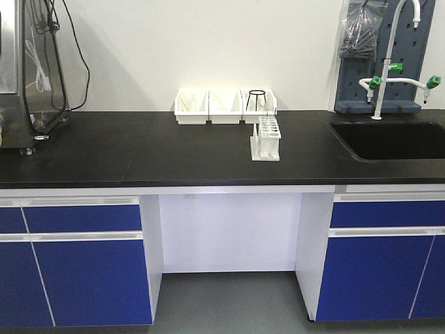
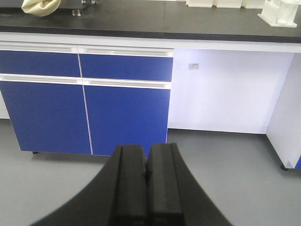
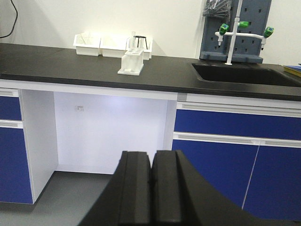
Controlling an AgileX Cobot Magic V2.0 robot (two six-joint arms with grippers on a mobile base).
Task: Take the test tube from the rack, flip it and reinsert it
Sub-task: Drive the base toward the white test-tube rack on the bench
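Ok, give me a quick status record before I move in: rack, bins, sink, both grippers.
rack: upright on the black counter, in front of the rightmost bin
bins: three, white, in a row against the wall
sink: set into the counter, right of the rack
left gripper: shut, empty, low, facing the blue cabinets
right gripper: shut, empty, low, facing the counter
contact with rack: none

Above and well beyond the right jaws, a black surface (image 3: 56, 61) carries three white bins (image 3: 113, 46), with a sink (image 3: 240, 75) and faucet (image 3: 233, 34) farther to their right. Blue cabinets (image 2: 124, 117) stand ahead of the left jaws on a gray floor (image 2: 235, 165).
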